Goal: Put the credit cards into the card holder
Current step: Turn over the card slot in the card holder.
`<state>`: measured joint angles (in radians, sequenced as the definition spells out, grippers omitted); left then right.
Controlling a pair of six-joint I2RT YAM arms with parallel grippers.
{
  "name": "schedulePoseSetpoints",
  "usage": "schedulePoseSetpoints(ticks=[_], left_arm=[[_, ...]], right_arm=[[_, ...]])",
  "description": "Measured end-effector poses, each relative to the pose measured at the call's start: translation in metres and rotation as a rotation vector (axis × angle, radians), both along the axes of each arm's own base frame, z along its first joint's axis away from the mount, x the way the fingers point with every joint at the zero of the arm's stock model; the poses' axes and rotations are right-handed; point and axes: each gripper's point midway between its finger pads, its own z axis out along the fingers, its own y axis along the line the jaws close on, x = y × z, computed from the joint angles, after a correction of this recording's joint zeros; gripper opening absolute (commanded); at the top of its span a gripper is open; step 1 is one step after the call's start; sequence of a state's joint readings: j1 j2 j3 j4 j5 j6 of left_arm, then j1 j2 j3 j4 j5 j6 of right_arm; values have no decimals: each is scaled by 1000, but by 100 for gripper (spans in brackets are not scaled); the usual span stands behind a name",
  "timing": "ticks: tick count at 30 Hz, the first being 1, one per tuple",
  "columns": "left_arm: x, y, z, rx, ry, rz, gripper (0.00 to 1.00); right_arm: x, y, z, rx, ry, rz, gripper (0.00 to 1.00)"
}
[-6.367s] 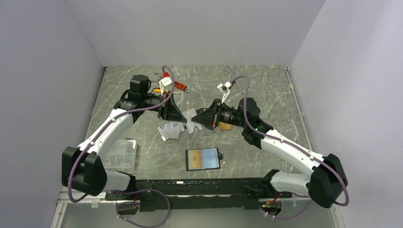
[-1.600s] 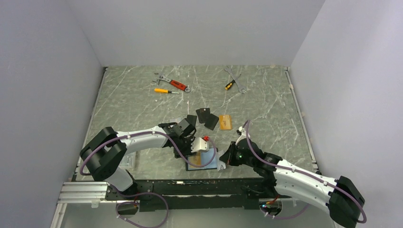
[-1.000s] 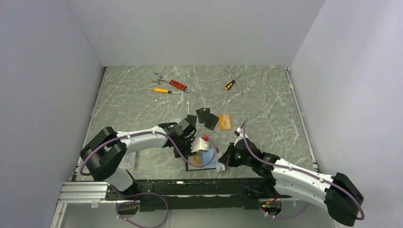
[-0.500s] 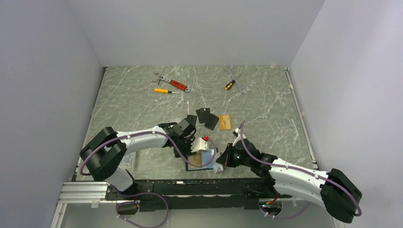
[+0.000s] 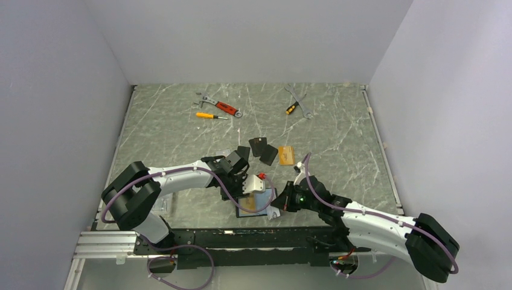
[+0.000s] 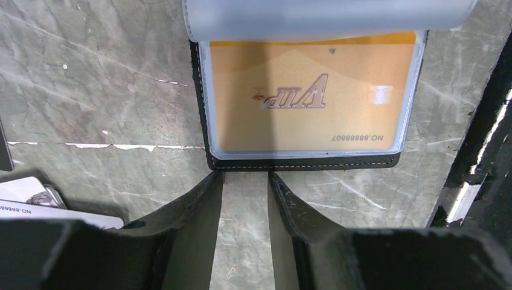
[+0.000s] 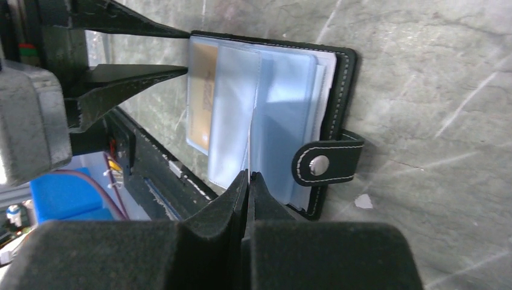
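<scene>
The card holder (image 5: 255, 202) lies open near the table's front edge, a gold-orange card (image 6: 308, 96) showing in its left clear sleeve. My left gripper (image 6: 244, 175) is open, its fingertips against the holder's edge (image 6: 302, 163) with only bare table between them. My right gripper (image 7: 249, 175) is shut on a silver-grey card, lifted above the holder (image 7: 339, 90) beside the snap strap (image 7: 326, 162). Loose credit cards lie further back: black ones (image 5: 258, 145) (image 5: 269, 154) (image 5: 243, 152) and a gold-orange one (image 5: 286, 154). A silver-grey card (image 6: 36, 202) peeks in beside the left fingers.
Tools lie at the back: a red-handled wrench (image 5: 223, 107), an orange screwdriver (image 5: 209, 115) and a spanner with a small screwdriver (image 5: 299, 101). The black base rail (image 5: 241, 232) runs just in front of the holder.
My right gripper has slid left over the holder, carrying the silver-grey card with it. The left arm has come down to the holder.
</scene>
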<state>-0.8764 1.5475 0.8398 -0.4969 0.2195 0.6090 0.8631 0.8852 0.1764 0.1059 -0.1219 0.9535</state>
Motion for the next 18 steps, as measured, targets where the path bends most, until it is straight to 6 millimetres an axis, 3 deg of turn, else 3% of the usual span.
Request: schedulePoseSetpoints(ticks=[13, 18], left_arm=[[0, 0, 1, 1, 0, -1, 37], [0, 3, 3, 2, -1, 0, 37]], right_arm=[[2, 11, 9, 83, -3, 29, 0], [6, 25, 10, 80, 22, 66, 0]])
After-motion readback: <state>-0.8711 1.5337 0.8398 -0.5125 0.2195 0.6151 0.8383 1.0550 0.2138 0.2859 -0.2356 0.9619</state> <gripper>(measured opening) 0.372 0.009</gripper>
